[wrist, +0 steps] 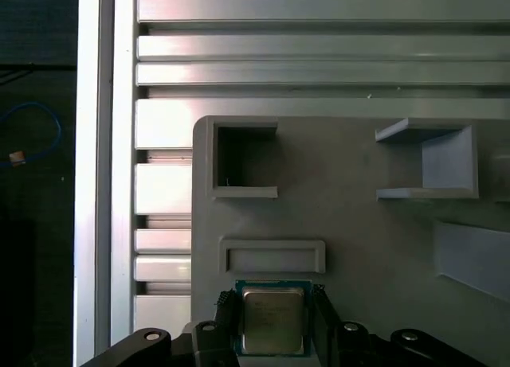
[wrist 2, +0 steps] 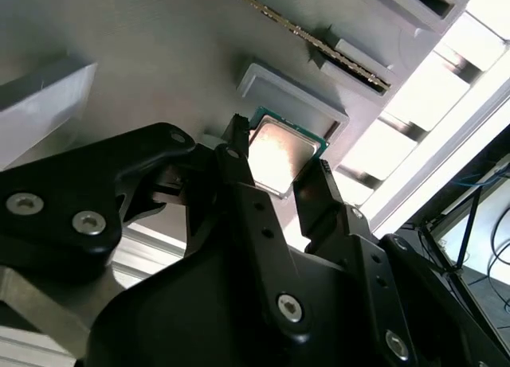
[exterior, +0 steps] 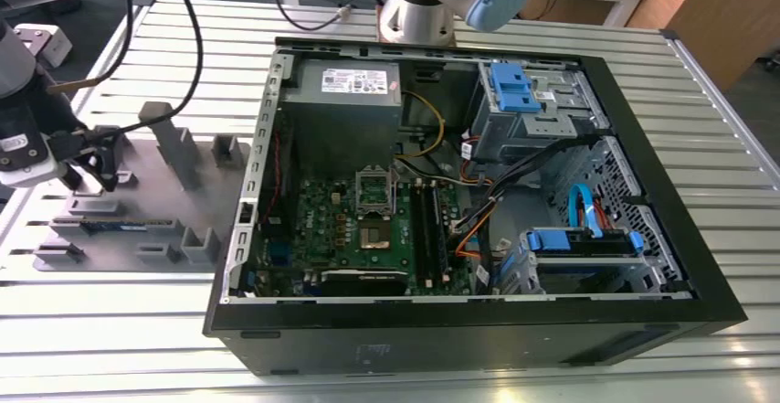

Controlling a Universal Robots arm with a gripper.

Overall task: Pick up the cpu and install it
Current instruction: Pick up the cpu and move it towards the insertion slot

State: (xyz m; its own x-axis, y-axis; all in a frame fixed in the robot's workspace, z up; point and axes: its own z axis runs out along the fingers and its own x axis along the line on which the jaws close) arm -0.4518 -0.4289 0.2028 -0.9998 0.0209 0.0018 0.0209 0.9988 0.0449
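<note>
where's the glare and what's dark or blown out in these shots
Second wrist view: pale glare washes the small square silver-topped cpu, the aluminium table slats blow out white, the black fingers closed on the chip look dark. First wrist view: bright streaks on the slats, the cpu evenly lit. Exterior view: even light, the black computer case dim inside.

Dull silver cpu (wrist: 272, 319) edged green, black end effector (wrist 2: 279, 156), grey tray (wrist: 351, 247)

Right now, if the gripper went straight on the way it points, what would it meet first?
The cpu, directly ahead of the gripper in both wrist views, with the grey tray under it. Whether they touch is unclear.
</note>
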